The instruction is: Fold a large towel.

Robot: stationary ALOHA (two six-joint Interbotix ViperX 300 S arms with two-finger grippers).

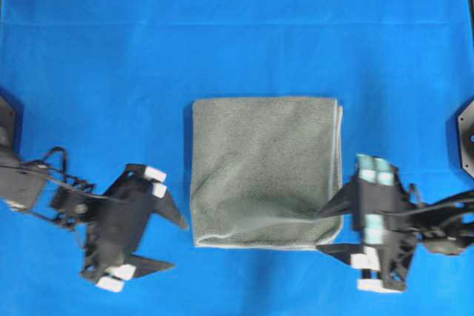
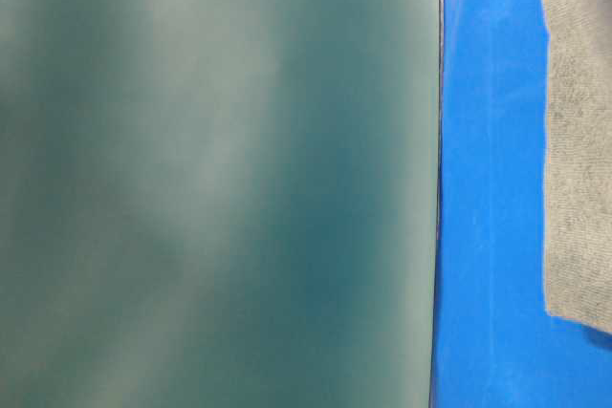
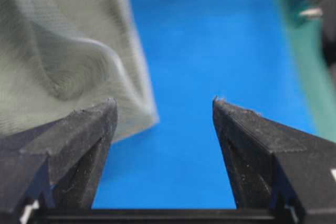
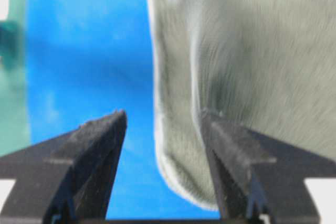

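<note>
The towel (image 1: 263,172) sits folded mid-desk toward the near edge, looks soft, light and floppy, so I'd pinch its near corners, with left hand (image 1: 172,243) and right hand (image 1: 327,229) both open and empty.

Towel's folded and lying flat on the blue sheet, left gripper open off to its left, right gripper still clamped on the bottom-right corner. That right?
Not quite. The right gripper is open, not clamped: the right wrist view shows its jaws spread, with the towel corner lying loose between them. The rest holds: it lies folded on the blue sheet, the left gripper open beside it.
</note>
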